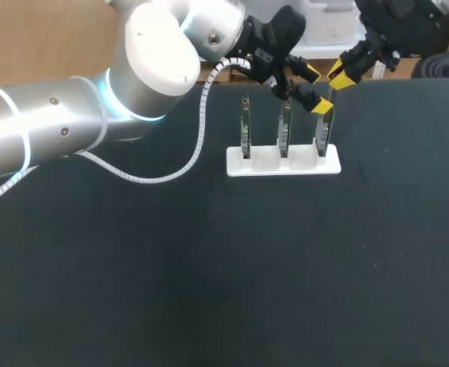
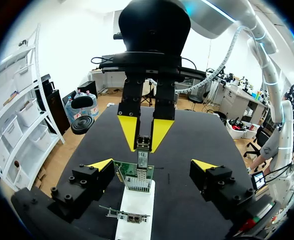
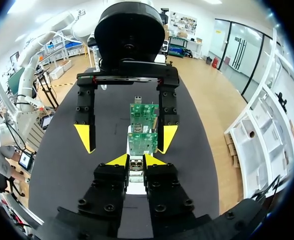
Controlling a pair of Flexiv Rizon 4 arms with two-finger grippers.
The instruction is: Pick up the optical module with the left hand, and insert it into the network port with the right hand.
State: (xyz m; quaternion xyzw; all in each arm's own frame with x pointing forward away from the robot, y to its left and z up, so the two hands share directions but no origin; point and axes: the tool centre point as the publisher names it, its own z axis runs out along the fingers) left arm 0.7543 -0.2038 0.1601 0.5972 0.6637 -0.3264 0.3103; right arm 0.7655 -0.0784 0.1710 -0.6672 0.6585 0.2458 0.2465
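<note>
- In the upper middle of the head view, a white holder (image 1: 255, 163) sits on the dark worktop (image 1: 209, 275). Three circuit boards stand upright in it, and both arms meet at the rightmost board (image 1: 323, 134).
- The left arm (image 1: 56, 115) enters from the left edge. The left jaws stand apart, one yellow tip on each side of that board's top.
- The right arm (image 1: 400, 27) comes in from the upper right corner. The right jaws hang just above the same board; the optical module cannot be made out here.
- In the left wrist view, the left jaws are spread wide on either side of the board and touch nothing.
- Ahead of them the right jaws are clamped on the optical module (image 2: 143, 149). It is held upright, its lower end at the mouth of the network port (image 2: 137, 179).
- A second board (image 2: 124, 216) stands on the white holder (image 2: 136, 200), under the left jaws.
- In the right wrist view, the right jaws are drawn close on the optical module (image 3: 135, 167), which shows between their yellow tips.
- Just ahead stand the circuit boards (image 3: 143, 125) in a row, with the left jaws apart on either side, clear of them.
</note>
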